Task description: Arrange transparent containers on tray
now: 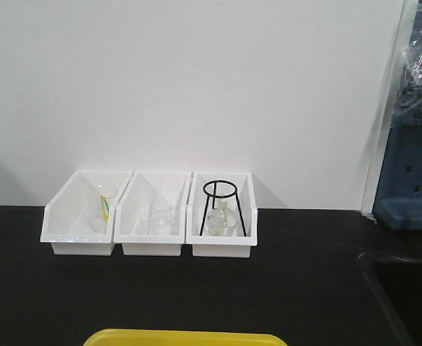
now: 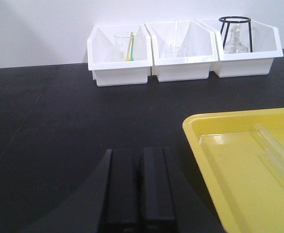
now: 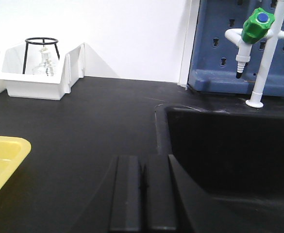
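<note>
Presently: both arms idle low over the black bench (image 2: 59, 145), nothing grasped
Left end effector (image 2: 139, 189): clenched, fingers pressed together, empty
Right end effector (image 3: 142, 194): clenched likewise, empty, just beside the sink (image 3: 229, 155)
Tray (image 2: 200, 136): yellow, on the bench just right of the left end effector; its corner also shows at the left edge of the right wrist view
Tubes (image 2: 277, 150): faint clear rods seem to lie flat in the tray along its right part, long axis running away from the camera towards the bins; count cannot be told
Bins (image 2: 120, 60): three white ones in a row against the wall, holding glassware and a black ring stand (image 2: 235, 29), well apart from both arms
Nearer arm: left, judged; tubes lie ahead and to its right
Next move, judged: unclench, close across the tube's width
</note>
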Controlling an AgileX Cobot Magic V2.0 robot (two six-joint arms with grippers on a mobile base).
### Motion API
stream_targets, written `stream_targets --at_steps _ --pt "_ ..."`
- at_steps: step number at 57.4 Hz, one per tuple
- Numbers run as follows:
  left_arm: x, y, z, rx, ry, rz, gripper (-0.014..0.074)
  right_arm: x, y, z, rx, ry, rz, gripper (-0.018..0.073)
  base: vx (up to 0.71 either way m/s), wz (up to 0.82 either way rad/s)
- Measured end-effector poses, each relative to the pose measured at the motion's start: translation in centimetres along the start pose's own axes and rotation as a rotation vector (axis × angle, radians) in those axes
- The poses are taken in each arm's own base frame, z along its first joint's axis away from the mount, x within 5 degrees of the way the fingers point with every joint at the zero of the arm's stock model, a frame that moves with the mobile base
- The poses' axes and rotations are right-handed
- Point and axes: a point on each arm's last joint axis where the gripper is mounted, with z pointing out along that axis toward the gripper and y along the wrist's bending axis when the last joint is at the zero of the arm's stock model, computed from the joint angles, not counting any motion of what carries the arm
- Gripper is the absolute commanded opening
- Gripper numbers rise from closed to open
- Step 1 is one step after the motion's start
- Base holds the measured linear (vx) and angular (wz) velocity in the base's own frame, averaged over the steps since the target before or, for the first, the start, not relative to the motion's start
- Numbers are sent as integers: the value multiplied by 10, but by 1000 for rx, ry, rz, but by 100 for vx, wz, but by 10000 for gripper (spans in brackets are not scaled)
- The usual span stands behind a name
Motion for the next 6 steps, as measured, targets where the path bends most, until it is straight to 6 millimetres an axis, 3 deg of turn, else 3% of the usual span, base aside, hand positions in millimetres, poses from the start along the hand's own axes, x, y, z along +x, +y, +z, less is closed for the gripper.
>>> stream_targets --at_steps 6 --pt "0 0 0 0 0 0 -8 0 0 0 0 0 0 -11 0 0"
